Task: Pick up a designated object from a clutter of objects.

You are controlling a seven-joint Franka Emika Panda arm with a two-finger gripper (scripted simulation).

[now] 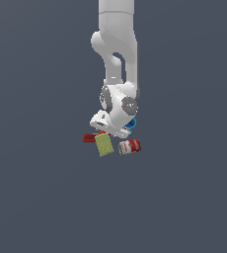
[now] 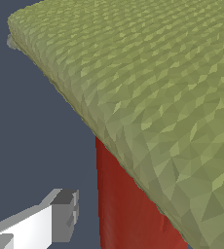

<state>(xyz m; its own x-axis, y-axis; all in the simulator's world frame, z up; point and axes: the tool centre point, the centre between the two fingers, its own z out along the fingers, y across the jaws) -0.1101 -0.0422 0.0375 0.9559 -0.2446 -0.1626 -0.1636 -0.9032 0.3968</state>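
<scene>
Evidently the red bent object (image 1: 90, 137) lies directly beneath the gripper (image 1: 104, 132), partly under the yellow-green pad (image 1: 104, 145), its long axis running toward the exterior view's left; jaw spacing cannot be determined.

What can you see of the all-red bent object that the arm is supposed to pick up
Little of the red bent object shows. In the exterior view only a short, dark red end pokes out toward that view's left, from under the arm's wrist and beside the yellow-green pad. In the wrist view it is a plain, smooth red strip running under the pad's edge, which covers the rest. Its bend and handle are hidden. One gripper finger sits close beside it, but contact cannot be judged.
</scene>
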